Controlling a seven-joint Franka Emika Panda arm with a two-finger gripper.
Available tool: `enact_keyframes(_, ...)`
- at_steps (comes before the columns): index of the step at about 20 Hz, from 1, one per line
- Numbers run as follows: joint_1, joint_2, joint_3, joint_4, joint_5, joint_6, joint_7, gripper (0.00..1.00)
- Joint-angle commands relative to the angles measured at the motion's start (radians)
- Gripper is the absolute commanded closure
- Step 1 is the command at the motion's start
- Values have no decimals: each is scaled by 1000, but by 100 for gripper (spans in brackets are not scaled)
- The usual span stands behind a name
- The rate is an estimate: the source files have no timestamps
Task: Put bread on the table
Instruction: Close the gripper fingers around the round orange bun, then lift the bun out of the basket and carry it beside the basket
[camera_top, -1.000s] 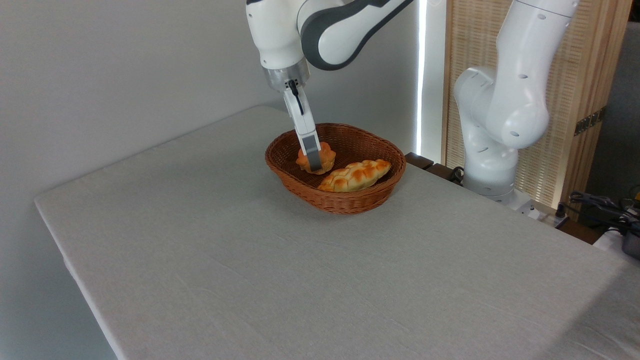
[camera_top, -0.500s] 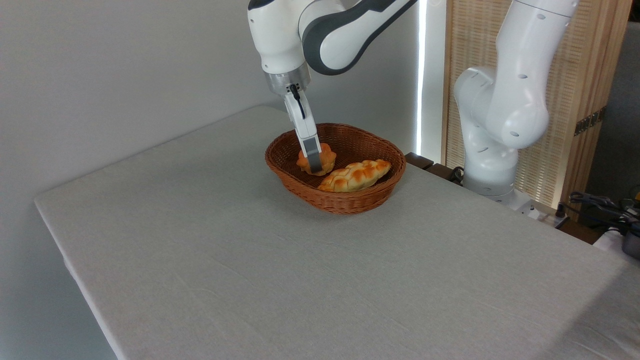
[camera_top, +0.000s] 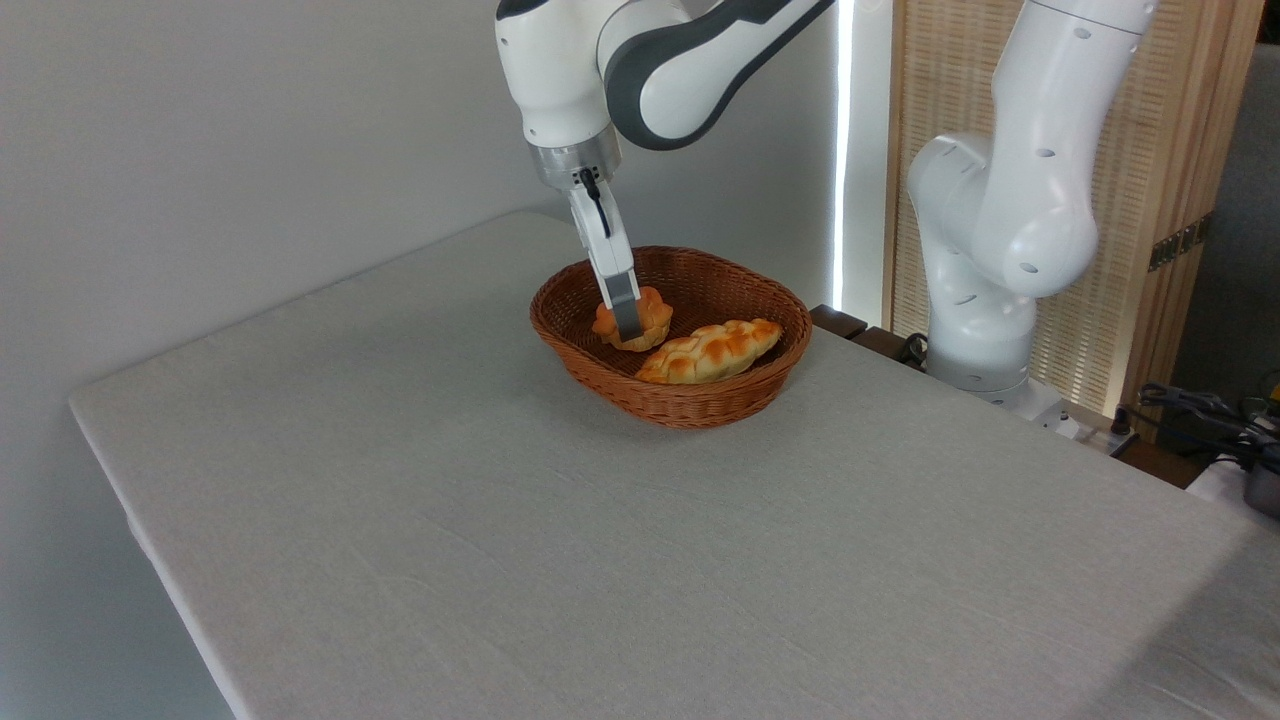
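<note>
My gripper (camera_top: 627, 325) reaches down into the basket (camera_top: 671, 398), and my jaws are closed narrowly around the small round bun (camera_top: 650, 312), one finger (camera_top: 624, 305) pressed flat against its near side; the other finger is hidden behind it. The bun sits at the left side of the basket, low among the wicker walls, and I cannot tell whether its base touches the bottom. One braided loaf (camera_top: 710, 351) lies just beside it, to the right, against the near wall. I count two breads in one basket. The basket stands on the grey-white counter (camera_top: 500, 520), toward its far edge.
</note>
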Motion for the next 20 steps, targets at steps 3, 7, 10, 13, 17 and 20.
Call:
enact_keyframes(3,-13,34,15,36,-11,-8,-14,94)
enact_keyframes(7,-12,34,15,56,-8,-41,-13,94)
enact_keyframes(10,-10,34,15,96,-6,-109,-14,94)
enact_keyframes(13,-7,36,19,132,-6,-158,-14,94)
enact_keyframes(17,-1,36,25,185,-6,-216,-11,94)
enact_keyframes(20,2,55,69,260,-6,-238,-5,94)
